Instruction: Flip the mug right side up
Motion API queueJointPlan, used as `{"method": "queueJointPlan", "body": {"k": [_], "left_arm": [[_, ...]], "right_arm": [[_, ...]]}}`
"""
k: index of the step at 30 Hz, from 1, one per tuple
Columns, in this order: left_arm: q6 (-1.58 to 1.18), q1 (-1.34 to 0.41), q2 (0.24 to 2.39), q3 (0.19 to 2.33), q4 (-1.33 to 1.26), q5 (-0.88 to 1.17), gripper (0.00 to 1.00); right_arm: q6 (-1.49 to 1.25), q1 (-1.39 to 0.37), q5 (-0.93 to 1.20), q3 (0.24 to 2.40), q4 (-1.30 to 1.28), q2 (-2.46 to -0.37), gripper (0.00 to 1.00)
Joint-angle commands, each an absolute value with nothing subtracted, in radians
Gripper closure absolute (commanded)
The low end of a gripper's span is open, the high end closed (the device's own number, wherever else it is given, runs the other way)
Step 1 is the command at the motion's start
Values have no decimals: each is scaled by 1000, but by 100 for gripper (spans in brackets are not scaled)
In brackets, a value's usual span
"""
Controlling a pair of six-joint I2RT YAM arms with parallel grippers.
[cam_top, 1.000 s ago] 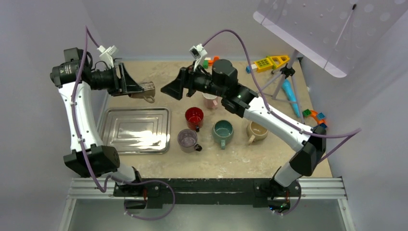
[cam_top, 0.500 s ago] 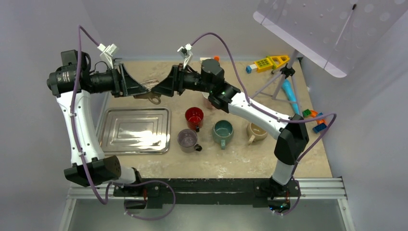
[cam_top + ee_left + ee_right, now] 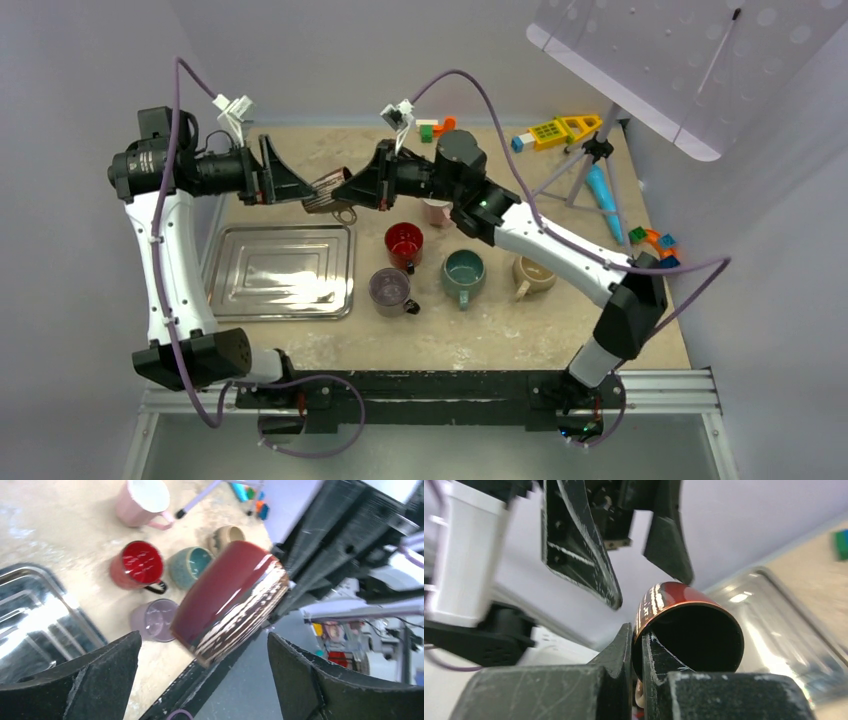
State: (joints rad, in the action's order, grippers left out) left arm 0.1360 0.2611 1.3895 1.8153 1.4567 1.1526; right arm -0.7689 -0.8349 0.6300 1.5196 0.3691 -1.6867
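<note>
Mug (image 3: 325,188) hangs on its side in mid-air above the table (image 3: 480,335), just beyond the tray (image 3: 262,292). It has just changed hands: the left gripper (image 3: 296,186) has released and stands wide, and the right gripper (image 3: 347,192) has clenched onto the mug's wall. By judgement, uprighting and set-down remain. Only the right wrist view shows one finger (image 3: 659,655) inside the mouth; only the left wrist view shows the mug's outer wall clear of the left fingers (image 3: 75,680).

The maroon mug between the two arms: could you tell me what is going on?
The right gripper pinches the maroon mug by its rim, holding it sideways in the air. The left gripper is wide open, its fingers either side of the mug, not touching it.
</note>
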Motion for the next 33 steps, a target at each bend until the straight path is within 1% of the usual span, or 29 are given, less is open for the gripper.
{"method": "queueJointPlan", "body": {"k": [1,4,5,8,10,14,18,22,27,30,33], "left_arm": [[57,271,1368,1778,1378,879,0],[10,271,1325,1673,1265,611,0],[9,271,1304,1633,1222,533,0],[8,271,1263,1522,1143,400,0],[13,271,1247,1459,1117,356,0],[15,271,1253,1381,1090,317,0],[-19,271,1271,1360,1080,337,0],[-25,271,1278,1355,1079,348,0],[-5,271,1266,1356,1071,334,0],[-4,271,1266,1348,1070,331,0],[-4,272,1255,1327,1059,328,0]], "right_arm": [[-345,-860,324,1552,-71,-1536,100],[-183,-925,60,1496,-226,-1452,100],[-138,-960,3,1460,-262,-1426,100],[-49,-1090,-136,1320,-326,-1366,100],[-63,-1144,-203,1221,-359,-1341,100],[-145,-1169,-215,1036,-335,-1282,100],[-220,-1212,-233,951,-332,-1280,100],[-272,-1260,-240,911,-357,-1325,100],[-298,-1287,-237,916,-394,-1365,100],[-302,-1285,-221,929,-405,-1438,100],[-309,-1288,-252,966,-440,-1504,100]]}}
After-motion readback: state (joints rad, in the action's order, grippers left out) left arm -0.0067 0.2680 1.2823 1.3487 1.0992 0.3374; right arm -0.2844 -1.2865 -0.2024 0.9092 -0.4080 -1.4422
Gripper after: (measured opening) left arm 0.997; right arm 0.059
